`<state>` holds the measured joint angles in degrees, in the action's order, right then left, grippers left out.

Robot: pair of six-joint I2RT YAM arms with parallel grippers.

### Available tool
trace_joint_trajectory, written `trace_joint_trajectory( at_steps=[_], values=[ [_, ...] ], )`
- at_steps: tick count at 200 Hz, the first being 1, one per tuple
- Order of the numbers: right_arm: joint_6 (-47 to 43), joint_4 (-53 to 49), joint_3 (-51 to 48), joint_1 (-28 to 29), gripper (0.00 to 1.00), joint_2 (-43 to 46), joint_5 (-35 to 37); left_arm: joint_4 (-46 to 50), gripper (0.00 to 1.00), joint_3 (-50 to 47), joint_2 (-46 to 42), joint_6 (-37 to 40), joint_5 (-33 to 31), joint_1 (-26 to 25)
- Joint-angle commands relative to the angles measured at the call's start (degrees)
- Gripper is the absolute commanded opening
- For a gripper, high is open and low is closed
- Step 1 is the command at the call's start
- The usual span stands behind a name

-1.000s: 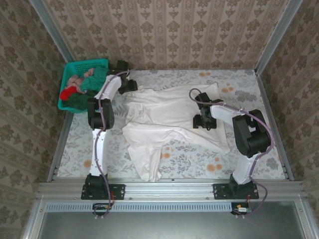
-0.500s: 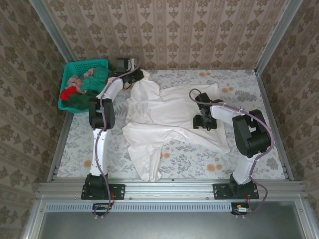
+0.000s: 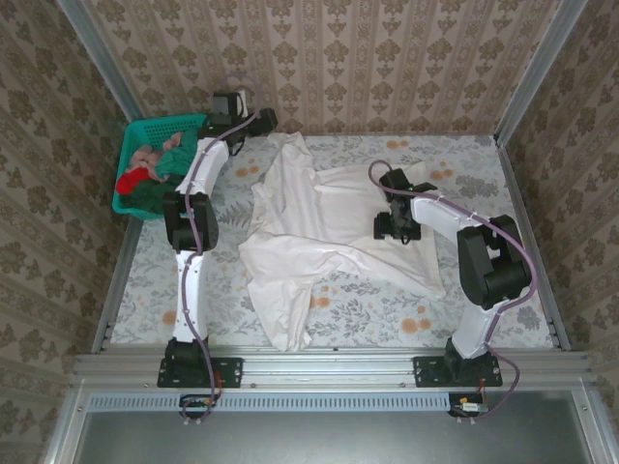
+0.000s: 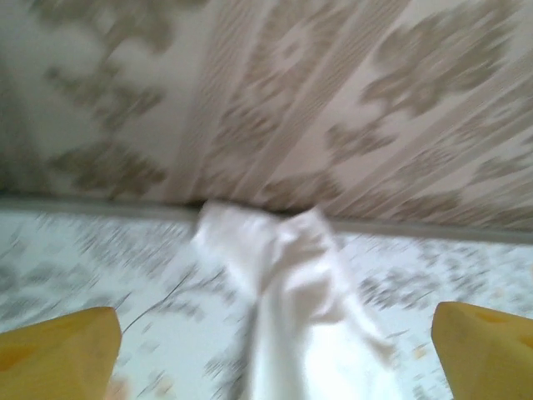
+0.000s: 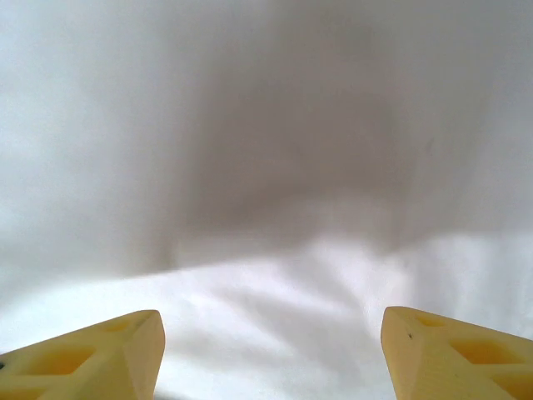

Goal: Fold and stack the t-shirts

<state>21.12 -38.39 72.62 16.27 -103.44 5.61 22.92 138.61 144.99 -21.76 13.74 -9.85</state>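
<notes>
**White t-shirt laid out, fold not yet begun**

Nearest the bases, the white t-shirt lies rumpled across the middle of the flowered table, with one end trailing toward the near edge. At mid-table the right arm bends inward. The right gripper sits low over the shirt's right side, jaws parted and nothing pinched between them. Farther back, the left arm stretches fully out to the back wall. The left gripper is spread wide and empty, with a sleeve lying just beside it. At far left, the teal basket holds the coloured t-shirts. This looks like the flattening step. The next move calls for gripping the shirt's edges and drawing the cloth smooth.
</notes>
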Motion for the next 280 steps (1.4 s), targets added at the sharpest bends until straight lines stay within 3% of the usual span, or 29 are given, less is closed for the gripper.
trace_joint_trajectory(
  at_steps=[1, 19, 39, 59, 77, 96, 146, 231, 248, 280],
  values=[
    [1.36, 0.49, 7.05, -1.64, 0.71, -0.11, 2.24, 11.88, 1.00, -4.00, -6.59, 4.47, -6.87, -0.36],
    [3.24, 0.69, 14.79, -3.87, 0.70, -6.35, 2.37, 11.63, 1.00, -15.25, -15.59, 6.93, -8.62, -2.15],
    [5.13, 0.86, 23.93, -6.49, 0.67, -15.56, 1.80, 3.75, 1.00, -32.34, -25.31, 8.61, -7.36, -5.66],
    [5.48, -3.64, 36.20, -8.24, 0.64, -26.13, -0.23, -1.53, 1.00, -42.99, -28.74, 9.44, -4.20, -8.85],
    [4.70, -9.06, 46.95, -8.79, 0.64, -34.01, -1.07, -3.99, 0.92, -47.11, -26.90, 8.08, -1.02, -9.19],
    [4.31, -12.98, 55.53, -9.69, 0.62, -40.13, -1.78, -3.94, 0.73, -48.26, -23.77, 7.16, 0.50, -8.19],
    [7.45, -25.42, 72.67, -15.51, 0.62, -51.46, -2.12, -1.10, 0.71, -51.36, -20.11, 5.87, -0.44, -2.79],
    [9.90, -23.64, 75.39, -25.78, 0.62, -51.24, -10.09, 6.20, 0.72, -49.84, -19.51, 6.75, -3.63, 0.17],
    [9.11, -23.55, 75.18, -25.50, 0.61, -48.93, -12.35, 8.52, 0.73, -48.26, -19.43, 7.35, -3.93, 0.22],
    [4.50, -24.20, 69.69, -21.64, 0.71, -39.50, -9.27, 8.98, 0.75, -47.63, -24.55, 7.43, -3.86, -0.27]
  ],
)
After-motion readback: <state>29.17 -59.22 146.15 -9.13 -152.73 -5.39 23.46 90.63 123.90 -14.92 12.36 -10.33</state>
